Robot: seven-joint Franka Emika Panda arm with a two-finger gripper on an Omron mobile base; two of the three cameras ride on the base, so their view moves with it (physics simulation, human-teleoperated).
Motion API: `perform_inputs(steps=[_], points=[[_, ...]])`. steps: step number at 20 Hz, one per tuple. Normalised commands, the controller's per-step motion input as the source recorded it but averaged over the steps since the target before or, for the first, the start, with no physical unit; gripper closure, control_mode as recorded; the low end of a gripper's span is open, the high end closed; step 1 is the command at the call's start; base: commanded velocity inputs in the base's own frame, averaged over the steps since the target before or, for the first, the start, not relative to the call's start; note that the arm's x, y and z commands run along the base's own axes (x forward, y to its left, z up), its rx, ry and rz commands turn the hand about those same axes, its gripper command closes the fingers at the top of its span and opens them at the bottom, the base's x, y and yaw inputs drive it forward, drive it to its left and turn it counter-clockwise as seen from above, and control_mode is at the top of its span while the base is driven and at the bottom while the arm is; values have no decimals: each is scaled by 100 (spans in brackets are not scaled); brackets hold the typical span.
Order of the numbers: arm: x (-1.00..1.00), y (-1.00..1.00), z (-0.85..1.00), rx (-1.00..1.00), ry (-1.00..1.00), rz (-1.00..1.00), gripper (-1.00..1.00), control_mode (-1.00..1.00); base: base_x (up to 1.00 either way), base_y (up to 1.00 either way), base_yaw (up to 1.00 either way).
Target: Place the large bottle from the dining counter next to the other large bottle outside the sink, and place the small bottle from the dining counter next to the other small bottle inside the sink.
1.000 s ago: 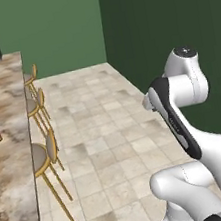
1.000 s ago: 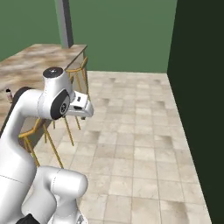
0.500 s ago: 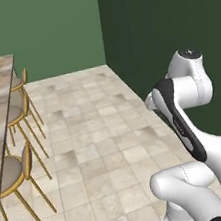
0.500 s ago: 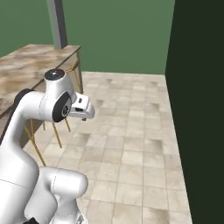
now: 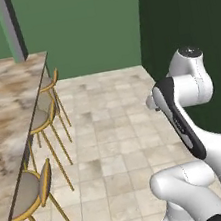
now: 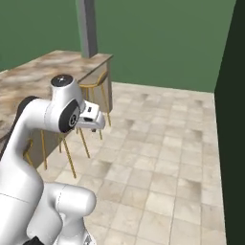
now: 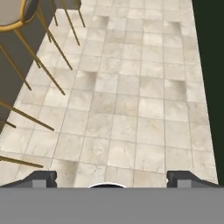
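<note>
Dining counter (image 5: 10, 103) fills more of the left than before (the base has turned); stools (image 5: 31, 188) alongside. Gripper (image 7: 112, 177) spread wide, empty.

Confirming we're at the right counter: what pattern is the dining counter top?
Brown-beige marbled stone; the dining counter shows best in the left base view.

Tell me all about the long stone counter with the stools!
The dining counter is a long flat slab of brown-beige marbled stone with a thin dark edge. A grey pillar rises at its far end by the green wall. Yellow-framed stools with round grey seats stand along its side on the tiled floor.
</note>
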Motion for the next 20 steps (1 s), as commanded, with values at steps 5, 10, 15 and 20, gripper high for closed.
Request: perform_inputs(steps=[5, 10, 15, 20], points=[[0, 0, 0, 0, 0, 0, -100, 100, 59, 0, 50], [0, 0, 0, 0, 0, 0, -100, 100, 41, 0, 53], [0, 0, 0, 0, 0, 0, -100, 100, 16, 0, 56], [0, 0, 0, 0, 0, 0, -100, 100, 25, 0, 60]])
